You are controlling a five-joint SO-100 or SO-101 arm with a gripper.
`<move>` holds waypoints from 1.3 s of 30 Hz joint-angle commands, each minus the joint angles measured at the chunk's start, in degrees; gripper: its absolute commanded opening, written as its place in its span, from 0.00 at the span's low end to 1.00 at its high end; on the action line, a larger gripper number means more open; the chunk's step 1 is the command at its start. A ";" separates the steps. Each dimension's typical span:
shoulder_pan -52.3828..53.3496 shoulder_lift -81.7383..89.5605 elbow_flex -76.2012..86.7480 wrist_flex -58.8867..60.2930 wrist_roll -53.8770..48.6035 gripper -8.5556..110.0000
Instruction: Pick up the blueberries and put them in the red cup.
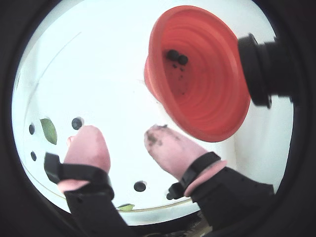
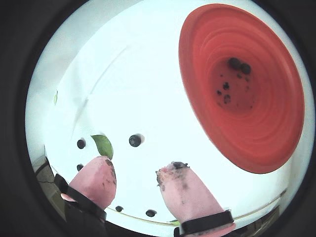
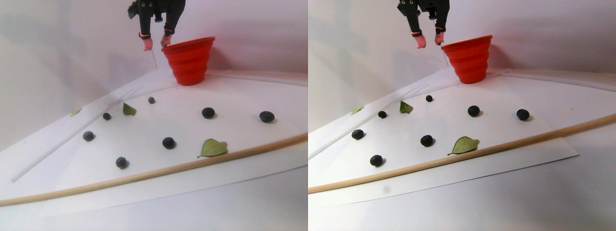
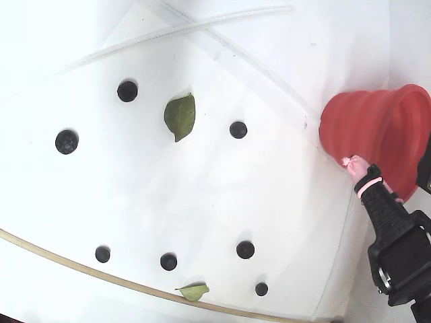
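Now, gripper (image 1: 123, 136): hung beside the rim of the red cup (image 1: 207, 84), jaws apart, nothing between them.
Fingertips (image 2: 180, 185): pink, smudged dark, clear of the white sheet (image 4: 202, 195).
Red cup: stood upright at the far edge of the sheet; two berries (image 1: 177, 57) lay in its bottom.
Blueberries (image 4: 238, 130): seven loose on the sheet, scattered away from the cup.
Leaves (image 4: 180, 116): two on the sheet, among the berries, well apart from the cup.
Wooden rod (image 3: 144, 173): along the sheet's edge farthest from the cup.

The red cup (image 2: 247, 98) is plain red (ribbed in rings), the blueberries (image 4: 238, 130) blue-black, the leaves (image 4: 180, 116) green, the gripper (image 1: 120, 139) black with smudged pink fingertips (image 2: 180, 190).
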 commanded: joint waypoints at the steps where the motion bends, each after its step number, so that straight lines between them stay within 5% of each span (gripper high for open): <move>1: -2.11 6.59 -0.70 0.35 -0.53 0.21; 39: -6.77 -7.91 6.86 -13.45 -6.50 0.21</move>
